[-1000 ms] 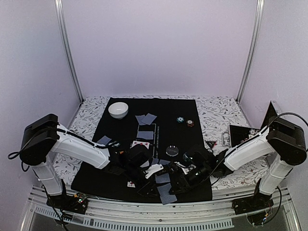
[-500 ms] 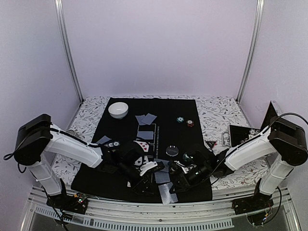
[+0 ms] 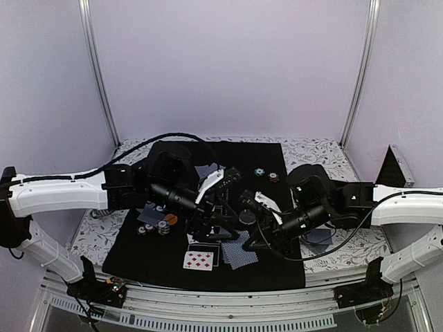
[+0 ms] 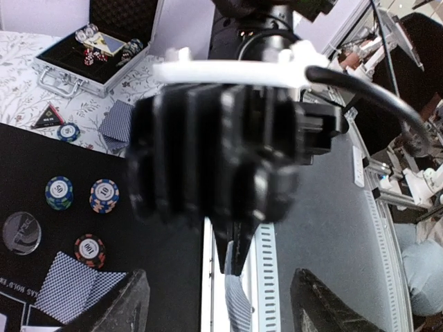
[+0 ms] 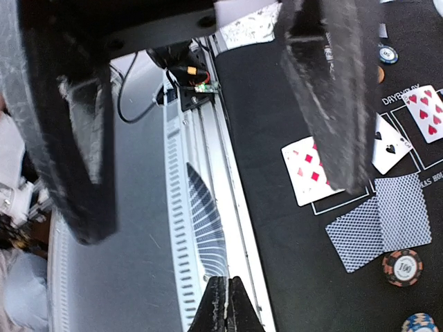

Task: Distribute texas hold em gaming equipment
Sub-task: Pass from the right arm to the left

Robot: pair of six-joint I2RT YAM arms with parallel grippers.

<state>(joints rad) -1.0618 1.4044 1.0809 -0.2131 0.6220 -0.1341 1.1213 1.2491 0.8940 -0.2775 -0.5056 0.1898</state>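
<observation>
Lilac walls box in the floral-covered bench (image 3: 311,155), where the large black mat (image 3: 277,273) carries the game pieces. A second ago both arms crouched low at the mat's near edge; now they stretch out and meet nose to nose above its middle. In that time the right claw (image 5: 225,287) has clenched on the edge of a grey-blue-backed playing card (image 5: 204,221), which is held up off the mat and shows edge-on in both wrist views. The left claw (image 4: 221,273) has spread wide, its fingers either side of the card and clear of it. That reads as a hand-over from right to left, about to happen, so the card will be the left arm's to deal. A face-up diamonds card (image 3: 199,259) and a face-down card (image 3: 239,257) already lie on the near mat, with poker chip stacks (image 3: 159,225) to their left.
</observation>
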